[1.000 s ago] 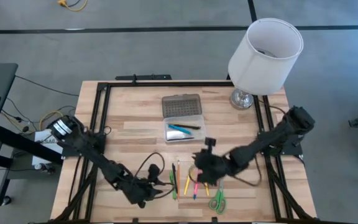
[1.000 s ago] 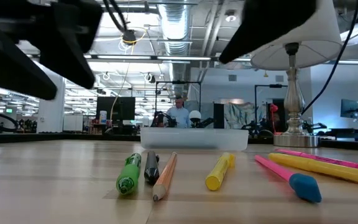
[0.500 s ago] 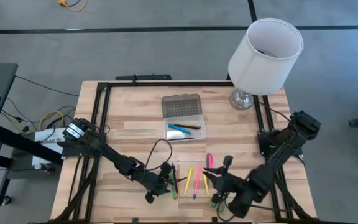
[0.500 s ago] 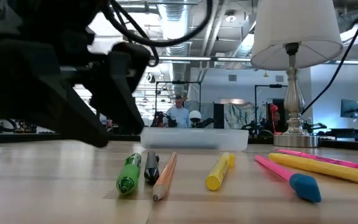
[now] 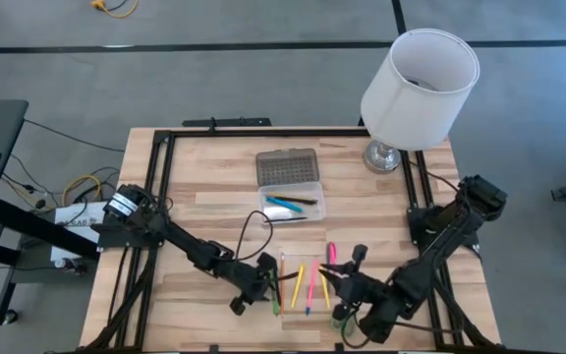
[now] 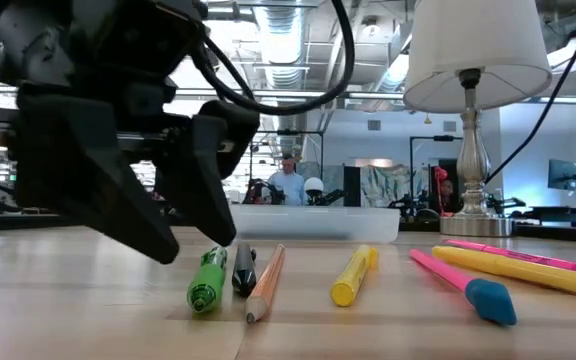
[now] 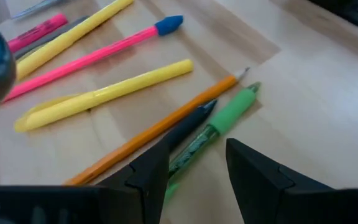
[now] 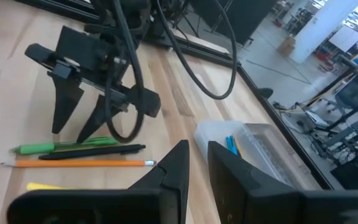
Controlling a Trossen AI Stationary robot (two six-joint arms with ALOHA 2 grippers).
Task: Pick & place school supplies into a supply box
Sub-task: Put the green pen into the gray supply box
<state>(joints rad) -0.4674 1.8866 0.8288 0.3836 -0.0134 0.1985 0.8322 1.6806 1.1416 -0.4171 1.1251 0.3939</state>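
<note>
Your green pen (image 7: 219,124) (translucent barrel, solid green cap end) lies flat on the table (image 5: 204,211) beside a dark pen (image 7: 188,126) and an orange pencil (image 7: 160,127). Your left gripper (image 7: 197,171) straddles it, fingers spread, not touching. Your right gripper (image 8: 192,163), holding nothing, fingers slightly parted, waits near the scissors (image 5: 340,317).

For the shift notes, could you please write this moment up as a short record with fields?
left gripper: open, fingers astride the green pen
right gripper: near the table's front edge, holds nothing
row on table: green pen, dark pen, orange pencil, yellow marker, pink pen with blue cap
supply box: lid open, blue and dark pens inside
scissors: by the right gripper
lamp: back right corner
</note>
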